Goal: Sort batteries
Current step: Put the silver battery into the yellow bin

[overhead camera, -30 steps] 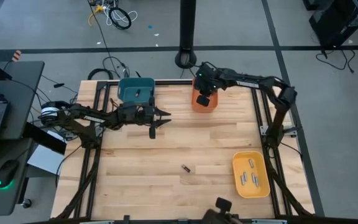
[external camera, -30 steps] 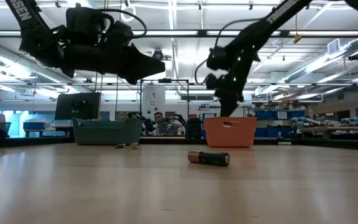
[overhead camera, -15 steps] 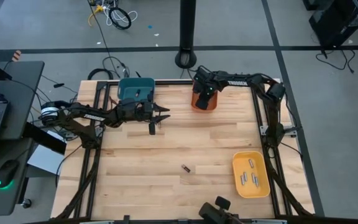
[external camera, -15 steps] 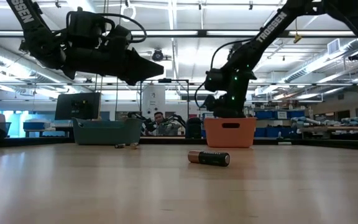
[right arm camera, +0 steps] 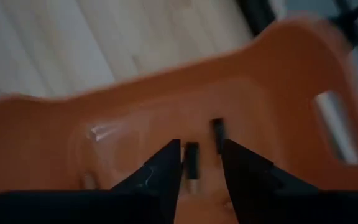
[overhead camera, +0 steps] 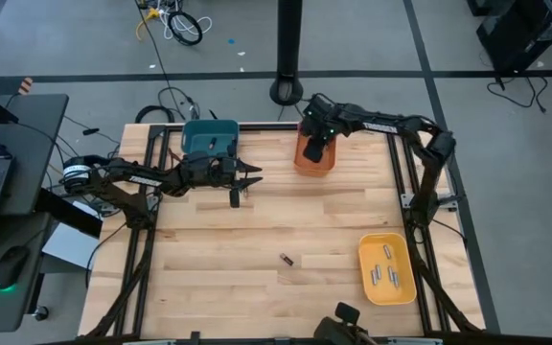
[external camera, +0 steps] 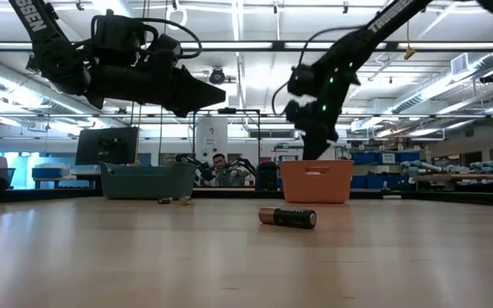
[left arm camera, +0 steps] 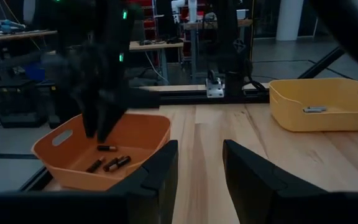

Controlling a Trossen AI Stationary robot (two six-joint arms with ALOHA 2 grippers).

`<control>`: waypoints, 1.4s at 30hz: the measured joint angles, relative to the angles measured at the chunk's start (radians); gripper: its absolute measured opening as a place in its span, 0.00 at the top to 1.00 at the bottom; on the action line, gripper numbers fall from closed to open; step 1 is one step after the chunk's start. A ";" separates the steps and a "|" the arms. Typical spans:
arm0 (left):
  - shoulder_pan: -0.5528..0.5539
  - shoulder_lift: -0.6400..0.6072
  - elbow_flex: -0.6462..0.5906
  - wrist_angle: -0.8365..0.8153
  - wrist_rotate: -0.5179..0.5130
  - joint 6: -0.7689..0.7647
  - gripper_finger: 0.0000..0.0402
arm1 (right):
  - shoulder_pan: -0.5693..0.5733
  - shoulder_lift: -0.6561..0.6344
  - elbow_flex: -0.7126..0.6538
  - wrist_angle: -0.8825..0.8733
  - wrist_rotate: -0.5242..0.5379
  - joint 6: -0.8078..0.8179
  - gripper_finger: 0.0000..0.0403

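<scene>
One dark battery with a copper end [overhead camera: 287,259] [external camera: 288,217] lies on its side mid-table. My right gripper [overhead camera: 312,146] [right arm camera: 200,167] hangs open over the orange bin [overhead camera: 314,158] [external camera: 317,181], fingers pointing down, touching nothing. Several dark batteries [left arm camera: 107,162] [right arm camera: 191,160] lie on the bin's floor. My left gripper [overhead camera: 253,178] [left arm camera: 199,168] is open and hovers level above the table beside the teal bin [overhead camera: 209,139], pointing toward the right. The yellow bin [overhead camera: 386,270] holds several silvery batteries [overhead camera: 384,271].
The teal bin sits at the far edge left of the orange one, and the yellow bin sits near the right front corner. Two tiny objects [external camera: 175,200] lie on the table before the teal bin. A person [external camera: 221,171] sits far behind. Bare wood surrounds the lone battery.
My right gripper dipped down into the orange bin half a second ago and has risen back to about its rim. The battery on the table has not moved, and my left arm has kept nearly still.
</scene>
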 joint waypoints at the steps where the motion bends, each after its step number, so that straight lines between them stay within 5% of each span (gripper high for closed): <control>1: 0.000 0.000 0.000 0.001 0.000 0.000 0.66 | 0.000 -0.022 0.000 0.000 0.000 -0.004 0.68; 5: 0.000 0.000 0.000 0.004 -0.002 0.000 0.66 | -0.015 -0.111 0.000 -0.038 0.041 -0.046 0.73; 11: 0.000 0.000 0.000 0.004 -0.003 -0.003 0.66 | -0.184 -0.136 0.000 -0.097 0.104 0.013 0.97; 25: 0.000 0.000 0.000 -0.009 -0.004 -0.034 0.66 | -0.489 -0.015 0.000 -0.224 0.133 0.235 0.97; 42: 0.000 0.000 0.000 -0.048 -0.010 -0.029 0.66 | -0.463 0.002 -0.003 -0.311 0.212 0.257 0.98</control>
